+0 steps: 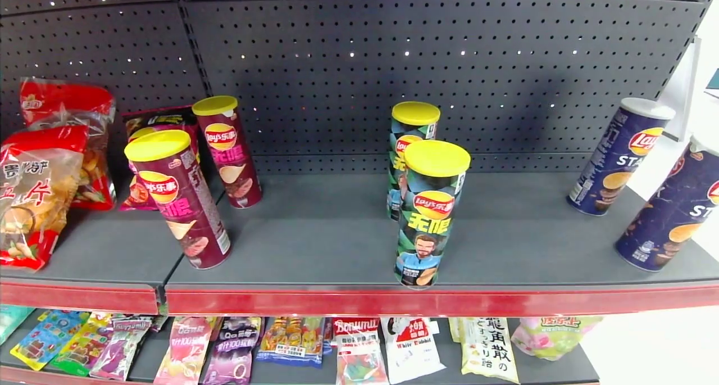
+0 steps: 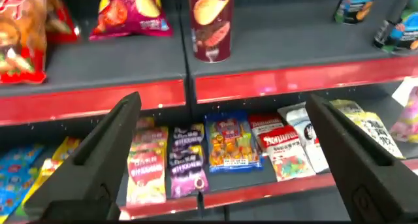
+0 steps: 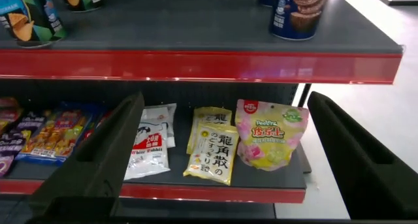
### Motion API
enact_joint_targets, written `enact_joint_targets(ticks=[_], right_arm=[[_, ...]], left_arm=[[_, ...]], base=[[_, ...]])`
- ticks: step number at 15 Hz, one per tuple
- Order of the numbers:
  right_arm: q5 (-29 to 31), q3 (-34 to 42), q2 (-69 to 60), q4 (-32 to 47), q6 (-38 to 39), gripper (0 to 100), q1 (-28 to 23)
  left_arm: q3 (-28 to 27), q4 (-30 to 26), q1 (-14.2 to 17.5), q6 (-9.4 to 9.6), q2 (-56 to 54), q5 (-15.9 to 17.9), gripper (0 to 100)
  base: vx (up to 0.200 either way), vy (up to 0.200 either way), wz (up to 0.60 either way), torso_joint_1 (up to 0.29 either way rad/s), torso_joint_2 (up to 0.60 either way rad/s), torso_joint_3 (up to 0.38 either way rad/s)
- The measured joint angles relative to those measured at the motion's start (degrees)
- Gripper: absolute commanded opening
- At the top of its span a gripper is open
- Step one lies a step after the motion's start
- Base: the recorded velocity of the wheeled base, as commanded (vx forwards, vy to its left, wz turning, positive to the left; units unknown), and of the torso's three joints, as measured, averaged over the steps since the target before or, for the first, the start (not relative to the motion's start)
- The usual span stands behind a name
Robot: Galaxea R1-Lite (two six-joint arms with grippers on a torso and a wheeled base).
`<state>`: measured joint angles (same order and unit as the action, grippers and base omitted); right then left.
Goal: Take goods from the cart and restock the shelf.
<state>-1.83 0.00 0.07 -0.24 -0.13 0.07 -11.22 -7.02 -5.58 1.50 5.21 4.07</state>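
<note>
Nearest to you, the left gripper (image 2: pixel 222 103) has its fingers (image 2: pixel 98 159) spread wide, with nothing between them and nothing touched. The right gripper (image 3: pixel 226 100) is the same, its fingers (image 3: pixel 366 159) wide apart and empty. Both face the front of the shelving.

Just beyond them, the lower shelf (image 1: pixel 556 368) carries flat candy packets (image 1: pixel 292 343) lying in a row. Above it you see the upper shelf (image 1: pixel 337 244) with its red front strip.

Close to that strip stand the front maroon can (image 1: pixel 180 199) on the left, the front green can (image 1: pixel 429 216) in the middle and the front blue can (image 1: pixel 671 211) at the right end. Each stands on its base, long axis vertical, lid up.

Behind each stands its match, also upright: the rear maroon can (image 1: pixel 227 149), the rear green can (image 1: pixel 413 126) and the rear blue can (image 1: pixel 618 154). Red chip bags (image 1: pixel 39 188) lean at the far left. The pegboard back panel (image 1: pixel 449 64) closes the rear.
</note>
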Motion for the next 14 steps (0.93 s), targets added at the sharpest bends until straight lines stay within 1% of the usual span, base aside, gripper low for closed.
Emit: enact_joint_targets(ticks=[2,5,6,7,8,9,12,14], right_arm=[[-0.06,0.00,-0.02,0.00,0.18,100,0.00],[-1.54,-1.26,0.50,-0.46,1.80,100,0.22],[-2.19,-4.01,1.83,-0.49,3.36,100,0.55],[-2.96,-7.80,4.36,-0.51,4.73,100,0.89],[-4.44,-12.01,8.63,-0.54,4.73,100,1.57],[-5.96,-15.29,13.54,-0.46,3.36,100,2.34],[-9.01,-21.82,30.93,-0.38,-3.47,100,5.52],[-8.86,-24.69,41.66,-0.55,-6.70,100,8.77]], left_arm=[[2.76,1.85,0.05,0.74,0.00,0.00,100],[8.77,8.72,0.05,0.96,-0.02,-0.30,100],[9.98,7.70,0.05,0.88,-0.02,-1.12,100],[10.59,6.97,0.05,0.16,0.00,-1.94,100],[10.91,6.97,0.00,-1.04,0.00,-2.35,100],[11.03,6.95,0.02,-1.26,0.00,-2.49,100],[11.17,6.92,0.05,-1.32,0.02,-2.60,100],[11.22,6.95,0.05,-1.28,0.02,-2.62,100]], base=[[0.000,0.000,0.00,0.000,0.00,0.000],[0.000,0.000,0.00,0.000,0.00,0.000],[0.000,0.000,0.00,0.000,0.00,0.000],[0.000,0.000,0.00,0.000,0.00,0.000],[0.000,0.000,0.00,0.000,0.00,0.000],[0.000,0.000,0.00,0.000,0.00,0.000],[0.000,0.000,0.00,0.000,0.00,0.000],[0.000,0.000,0.00,0.000,0.00,0.000]])
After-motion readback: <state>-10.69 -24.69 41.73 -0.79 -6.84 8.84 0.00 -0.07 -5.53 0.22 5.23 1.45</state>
